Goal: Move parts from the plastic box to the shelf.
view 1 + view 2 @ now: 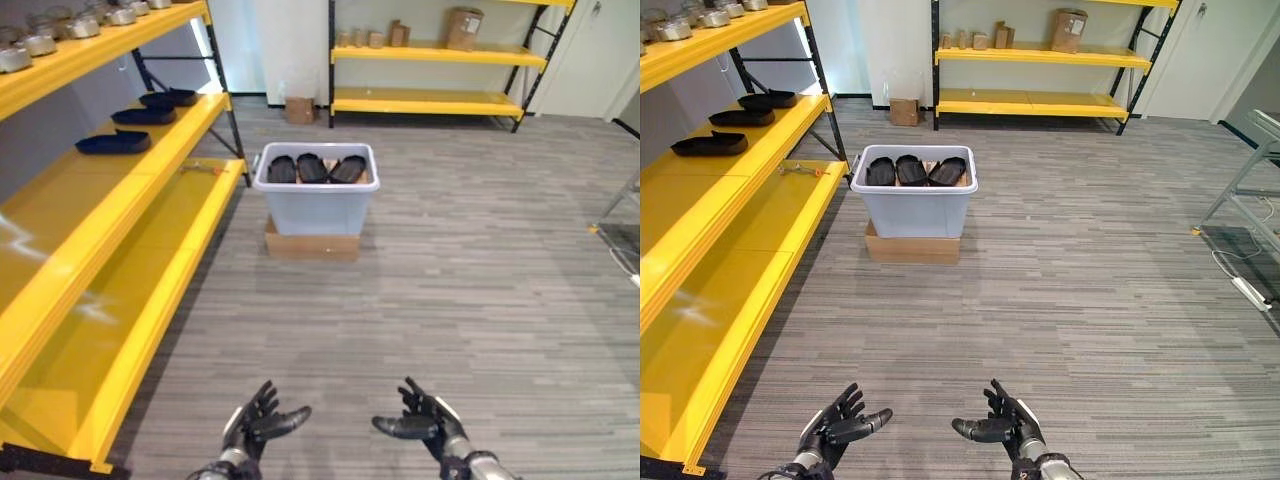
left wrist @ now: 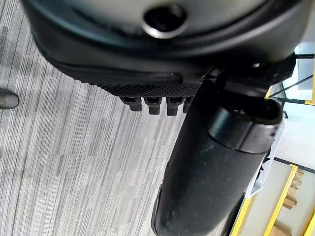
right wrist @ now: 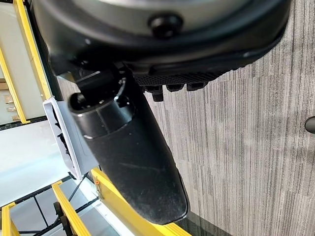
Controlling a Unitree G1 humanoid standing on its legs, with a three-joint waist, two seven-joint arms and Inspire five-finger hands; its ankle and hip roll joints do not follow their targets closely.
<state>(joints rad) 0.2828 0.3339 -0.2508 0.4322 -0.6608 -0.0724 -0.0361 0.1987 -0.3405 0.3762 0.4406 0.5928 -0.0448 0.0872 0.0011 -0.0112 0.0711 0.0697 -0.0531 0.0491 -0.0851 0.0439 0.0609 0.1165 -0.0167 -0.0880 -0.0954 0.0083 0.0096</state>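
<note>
The left hand (image 1: 262, 420) and right hand (image 1: 425, 418) hang low over the grey striped floor (image 1: 450, 300), palms turned toward each other, fingers loosely spread and relaxed, thumbs pointing inward, with nothing between them. Well ahead of both sets of fingertips, roughly centred between the two hands, stands the pale grey plastic box (image 1: 316, 205) on a flat cardboard base (image 1: 311, 243). Inside it three black parts (image 1: 312, 168) lie side by side, touching or nearly so; each is an elongated oval whose long axis runs away from the hands, toward the far wall. Whether anything lies beneath them cannot be told.

Beyond the left hand's fingers and off to its outer side runs the yellow shelf (image 1: 120, 210). On its middle level three more black parts (image 1: 113, 143) sit in a row, well apart from the hands, long axes running across the board. Metal parts (image 1: 80, 26) line the top level. A second yellow rack (image 1: 430, 60) with cardboard boxes (image 1: 463, 27) stands at the far wall, behind the plastic box
</note>
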